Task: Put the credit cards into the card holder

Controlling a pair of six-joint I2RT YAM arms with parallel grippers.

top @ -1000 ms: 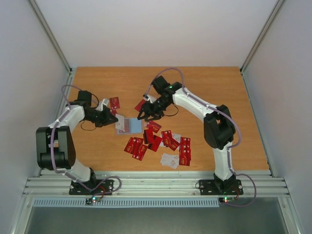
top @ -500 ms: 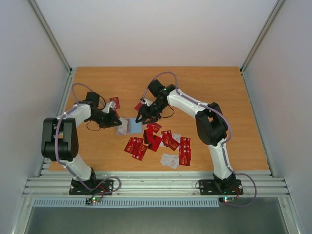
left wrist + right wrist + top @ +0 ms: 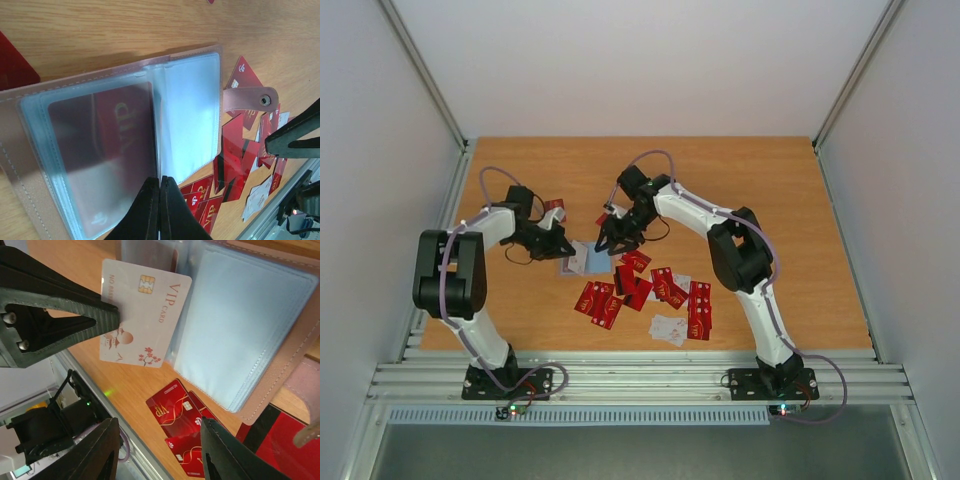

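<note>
Even, bright light from above fills the overhead view. The desk (image 3: 770, 200) glows warm orange, and the arms throw only short, soft shadows. In the left wrist view the card holder (image 3: 190, 110) carries a milky sheen across its clear pockets, and the left tool (image 3: 160, 182) looks black and soft-edged near the lens. The right wrist view darkens toward its upper left.

The table (image 3: 770, 220) is wood-grain board with a smooth, low-sheen face. The card holder (image 3: 120, 140) has a matt, tan, leather-like cover stitched along the edge, clear glossy plastic sleeves, and a shiny metal snap (image 3: 265, 100) on its strap at the right of the left wrist view. The credit cards (image 3: 665, 288) are glossy red plastic, and one white card (image 3: 142, 315) is smooth. The left gripper (image 3: 160, 181) is matt black plastic.
</note>
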